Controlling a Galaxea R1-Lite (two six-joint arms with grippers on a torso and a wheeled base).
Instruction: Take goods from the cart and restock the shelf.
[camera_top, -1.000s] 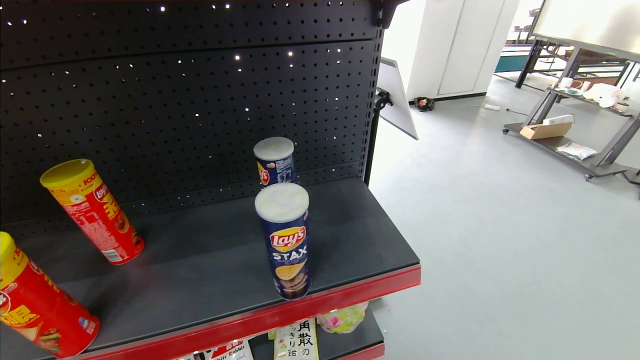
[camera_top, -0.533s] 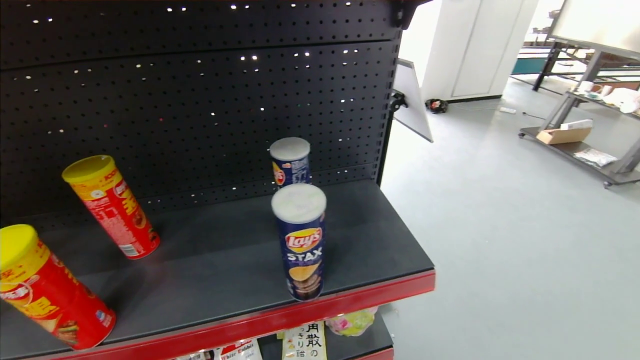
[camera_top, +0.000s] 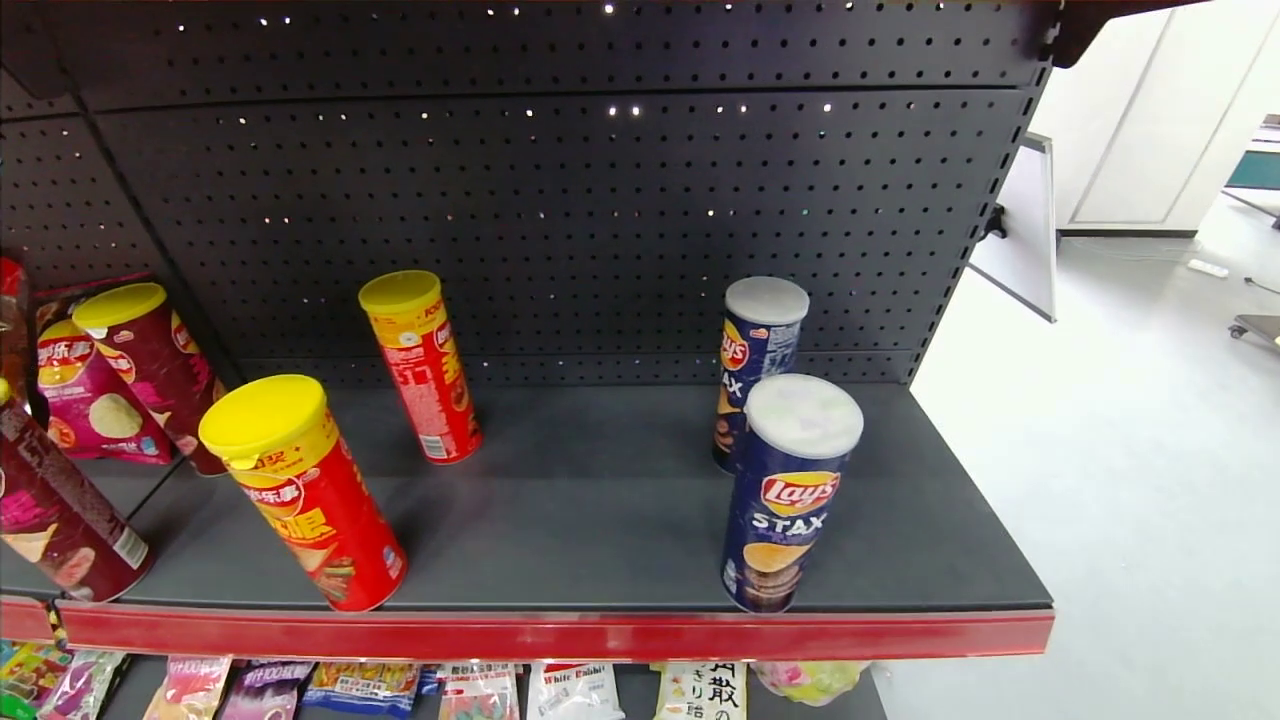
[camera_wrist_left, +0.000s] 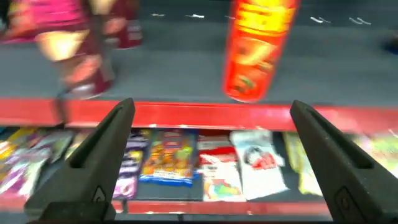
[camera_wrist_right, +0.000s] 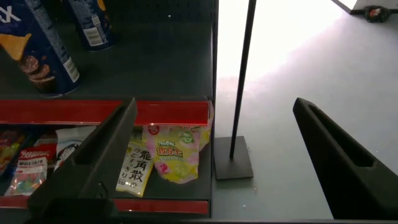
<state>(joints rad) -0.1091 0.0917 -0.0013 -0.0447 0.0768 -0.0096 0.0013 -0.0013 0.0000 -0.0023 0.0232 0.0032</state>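
The black shelf board with a red front lip carries two blue chip cans, one at the front right and one behind it. Two red cans with yellow lids stand left of them, one near the front and one at the back. Maroon cans stand at the far left. My left gripper is open and holds nothing, level with the red lip, below a red can. Open and holding nothing too, my right gripper hangs by the shelf's right end, near a blue can.
A black pegboard backs the shelf. Snack bags fill the tier below. A thin post stands on a small foot beside the shelf's right end. Grey floor lies to the right, with a leaning white board.
The head camera has swung left, so the shelf shifted right in the picture and the maroon cans came into view. The cans stand as before.
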